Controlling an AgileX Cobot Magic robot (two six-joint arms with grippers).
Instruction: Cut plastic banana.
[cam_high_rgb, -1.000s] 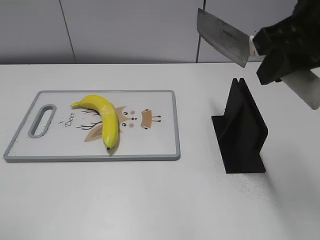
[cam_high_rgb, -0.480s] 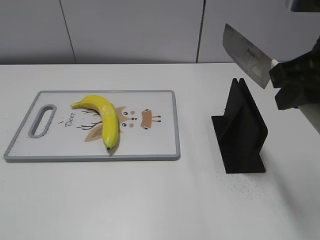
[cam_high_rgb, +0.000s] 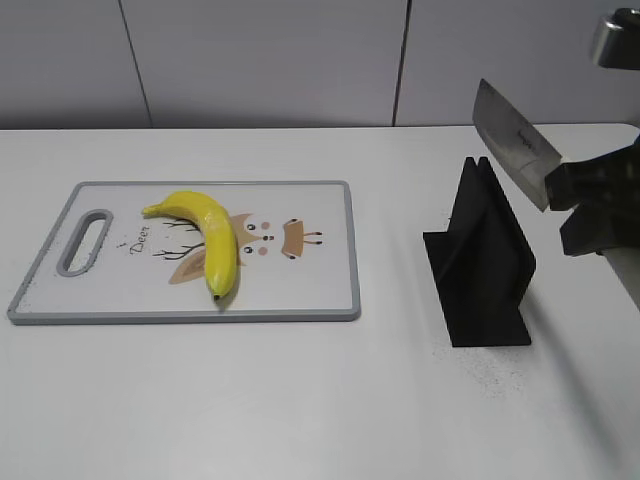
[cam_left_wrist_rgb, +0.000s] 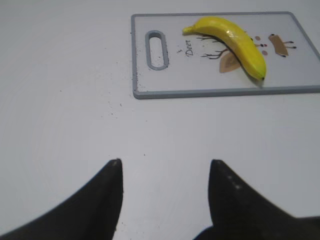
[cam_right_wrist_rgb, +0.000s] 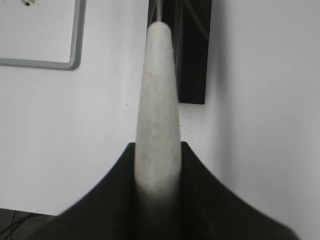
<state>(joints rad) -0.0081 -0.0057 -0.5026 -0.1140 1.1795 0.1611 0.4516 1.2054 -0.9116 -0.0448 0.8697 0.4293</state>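
The yellow plastic banana (cam_high_rgb: 205, 234) lies whole on the grey-rimmed cutting board (cam_high_rgb: 310, 280), also in the left wrist view (cam_left_wrist_rgb: 235, 42). My right gripper (cam_high_rgb: 590, 205) is shut on the white handle (cam_right_wrist_rgb: 157, 100) of a cleaver (cam_high_rgb: 512, 140), holding the blade tilted in the air just above the black knife stand (cam_high_rgb: 482, 255) at the right. My left gripper (cam_left_wrist_rgb: 165, 167) is open and empty over bare table, well short of the board (cam_left_wrist_rgb: 210, 91). The left gripper is out of the exterior view.
The black knife stand (cam_right_wrist_rgb: 187, 50) stands on the white table right of the board. A grey panelled wall (cam_high_rgb: 250, 60) runs along the table's far edge. The board's corner shows in the right wrist view (cam_right_wrist_rgb: 75, 50).
My right gripper has carried the cleaver to the right and downward, from high above the stand to just over its top. The banana and board have not moved.
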